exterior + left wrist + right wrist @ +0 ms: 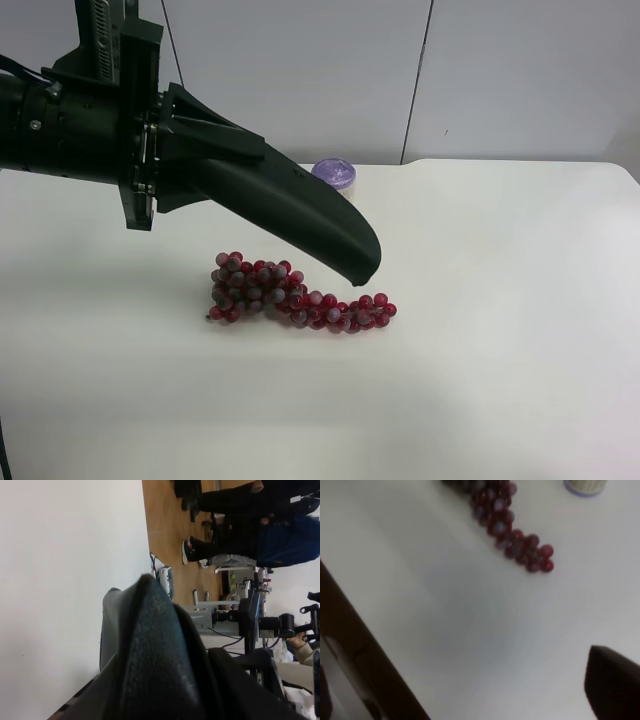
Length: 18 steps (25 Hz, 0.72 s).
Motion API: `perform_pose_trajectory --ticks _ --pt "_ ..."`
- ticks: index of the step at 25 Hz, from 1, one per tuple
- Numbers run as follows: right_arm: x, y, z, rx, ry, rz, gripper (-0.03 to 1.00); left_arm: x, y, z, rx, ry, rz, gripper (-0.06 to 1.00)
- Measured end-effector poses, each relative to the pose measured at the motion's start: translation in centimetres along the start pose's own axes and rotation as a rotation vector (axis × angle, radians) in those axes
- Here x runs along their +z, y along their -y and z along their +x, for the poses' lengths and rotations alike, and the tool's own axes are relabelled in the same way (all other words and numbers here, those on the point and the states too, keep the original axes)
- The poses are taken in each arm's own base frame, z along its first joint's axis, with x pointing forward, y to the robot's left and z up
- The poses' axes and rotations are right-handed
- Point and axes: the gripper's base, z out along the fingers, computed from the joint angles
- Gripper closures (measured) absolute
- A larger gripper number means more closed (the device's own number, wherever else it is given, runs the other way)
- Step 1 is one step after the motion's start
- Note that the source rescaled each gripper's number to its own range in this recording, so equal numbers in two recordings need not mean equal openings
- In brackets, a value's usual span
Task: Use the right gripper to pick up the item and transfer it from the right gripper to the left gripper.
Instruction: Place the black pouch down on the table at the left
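Note:
The item, a dark green pouch (300,205), sticks out of my left gripper (212,157), the all-black arm at the exterior high view's left. The gripper is shut on one end, and the rounded free end hangs above the table over the grape bunch. The left wrist view shows the pouch (160,655) close up, filling the space between the jaws. My right gripper (485,680) shows only in the right wrist view. Its dark fingers (612,685) stand wide apart with nothing between them, above bare table. That arm is out of the exterior high view.
A red-purple grape bunch (290,295) lies on the white table (500,350) under the pouch and also shows in the right wrist view (512,535). A purple-lidded cream can (335,175) stands behind it, also at the right wrist view's edge (585,486).

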Motion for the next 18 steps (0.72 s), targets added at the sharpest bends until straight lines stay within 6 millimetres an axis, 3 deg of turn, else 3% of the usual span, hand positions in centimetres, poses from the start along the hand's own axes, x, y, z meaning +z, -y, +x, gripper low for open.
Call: perform_pose_trajectory --ticks 7,13,18 --pt "-1.9 -0.5 1.3 0.094 0.165 0.206 -0.03 0.0 0.0 0.0 0.000 -0.001 0.000 0.94" --pt "-1.7 -0.6 1.1 0.220 0.170 0.411 -0.03 0.0 0.0 0.0 0.000 -0.001 0.000 0.94" --pt "-1.6 -0.6 1.1 0.247 0.169 0.455 -0.03 0.0 0.0 0.0 0.001 -0.002 -0.001 0.94"
